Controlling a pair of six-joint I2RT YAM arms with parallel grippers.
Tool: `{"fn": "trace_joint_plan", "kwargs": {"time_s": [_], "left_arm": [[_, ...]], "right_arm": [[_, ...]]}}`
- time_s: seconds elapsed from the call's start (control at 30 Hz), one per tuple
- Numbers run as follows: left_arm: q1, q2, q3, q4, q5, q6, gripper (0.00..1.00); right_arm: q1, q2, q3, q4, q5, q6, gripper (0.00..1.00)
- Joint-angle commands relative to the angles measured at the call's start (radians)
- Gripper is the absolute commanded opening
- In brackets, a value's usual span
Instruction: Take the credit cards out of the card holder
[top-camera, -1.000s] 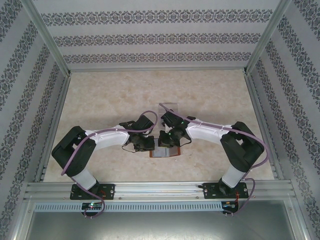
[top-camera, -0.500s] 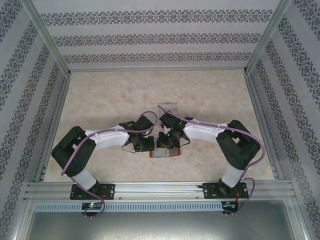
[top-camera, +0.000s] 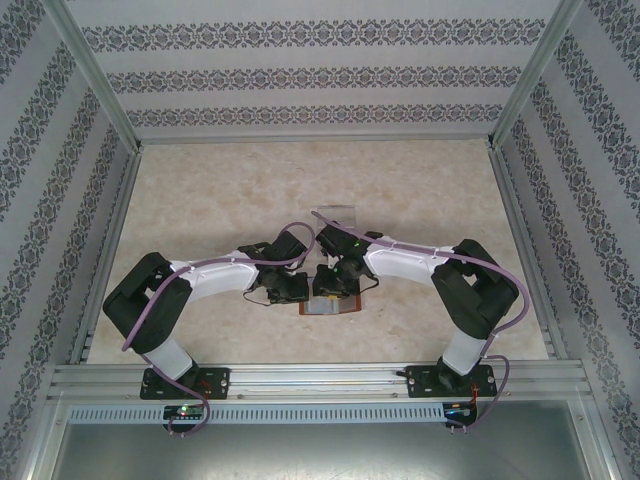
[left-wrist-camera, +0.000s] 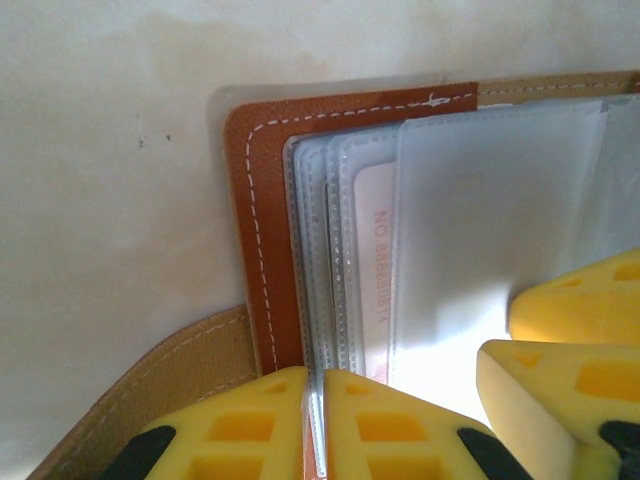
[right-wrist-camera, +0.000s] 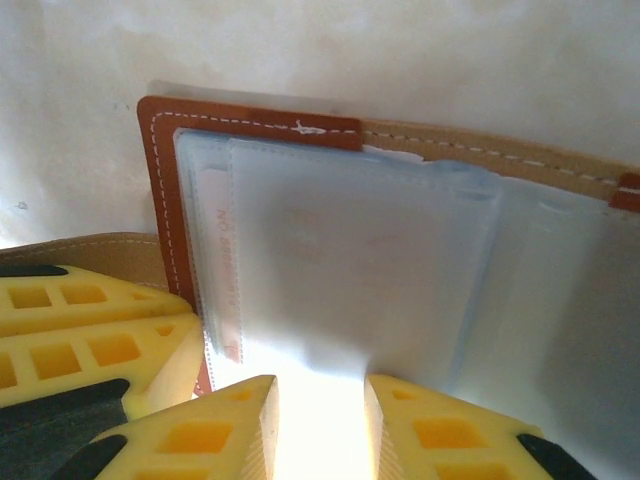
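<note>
Two hands at an open card holder, lower centre of the surface.
Left hand pinched shut on the holder's edge; right hand partly open astride a clear sleeve, gripping nothing. Best to pinch the pale credit card itself, not plastic. Wrist view reads its print; top view places the holder.

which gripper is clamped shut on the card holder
The left gripper: its yellow fingers pinch the edge of the card holder. The right gripper has its jaws apart over the top sleeve.
</note>
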Motion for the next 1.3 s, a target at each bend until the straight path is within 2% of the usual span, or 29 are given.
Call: {"fn": "trace_joint_plan", "kwargs": {"time_s": [0.0,0.53,0.9,1.27], "left_arm": [[-0.012,0.015,0.0,-0.006,0.01,-0.001,0.13],[-0.012,0.022,0.005,-0.009,0.013,0.004,0.13],[-0.013,0.026,0.007,-0.007,0.015,0.005,0.13],[-0.012,0.031,0.005,-0.002,0.017,0.005,0.14]], "right_arm": [[0.011,0.007,0.023,-0.065,0.056,-0.024,0.33],[0.016,-0.008,0.047,-0.133,0.118,-0.044,0.57],[0.017,-0.012,0.065,-0.177,0.156,-0.055,0.6],[0.016,-0.049,0.064,-0.225,0.206,-0.068,0.52]]}}
